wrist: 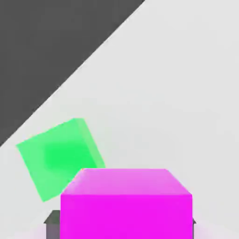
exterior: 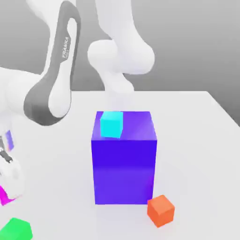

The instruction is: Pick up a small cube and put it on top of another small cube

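The small cube [exterior: 3, 195] is bright magenta and sits at the exterior view's far left edge, low by the table. My gripper [exterior: 6, 188] is shut on it, with the white hand just above. In the hand view the small cube [wrist: 126, 203] looms large and close, with a dark fingertip [wrist: 52, 223] pressed against its side. A green cube [wrist: 58, 158] lies on the table close beside it, tilted relative to it. In the exterior view the green cube [exterior: 16, 229] is just in front of the gripper.
A big blue-purple block [exterior: 124, 164] stands mid-table with a cyan cube [exterior: 111, 124] on its top near one corner. An orange cube [exterior: 161, 211] lies by the block's front right corner. The white table [exterior: 201, 140] ends at an edge near the green cube.
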Robot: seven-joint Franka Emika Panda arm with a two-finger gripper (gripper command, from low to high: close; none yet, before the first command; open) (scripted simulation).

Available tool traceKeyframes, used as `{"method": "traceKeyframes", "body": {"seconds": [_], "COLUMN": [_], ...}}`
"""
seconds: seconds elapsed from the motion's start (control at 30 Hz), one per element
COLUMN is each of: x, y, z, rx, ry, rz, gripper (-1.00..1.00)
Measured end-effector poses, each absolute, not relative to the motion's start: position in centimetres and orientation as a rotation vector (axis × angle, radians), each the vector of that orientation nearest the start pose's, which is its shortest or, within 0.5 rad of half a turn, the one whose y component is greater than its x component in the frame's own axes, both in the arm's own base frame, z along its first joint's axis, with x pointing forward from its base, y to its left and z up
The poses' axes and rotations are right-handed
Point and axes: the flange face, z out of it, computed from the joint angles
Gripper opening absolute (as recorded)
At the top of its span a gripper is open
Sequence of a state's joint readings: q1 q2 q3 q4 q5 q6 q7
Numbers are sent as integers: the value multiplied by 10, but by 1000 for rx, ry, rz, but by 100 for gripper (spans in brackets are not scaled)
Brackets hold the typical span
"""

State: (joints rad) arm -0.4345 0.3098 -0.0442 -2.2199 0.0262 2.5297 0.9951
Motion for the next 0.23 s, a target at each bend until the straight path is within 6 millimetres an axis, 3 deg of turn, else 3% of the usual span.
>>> {"method": "traceKeyframes", "body": {"seconds": [0.1, 0.13, 0.23], "x": [497, 497, 497], "y": [-251, -250, -250], "z": [196, 185, 185], "rx": [-2321, -2323, -2323], "ry": [2115, 2114, 2114], "rz": [0, 0, 0], "gripper": [-100, 100, 100]}}
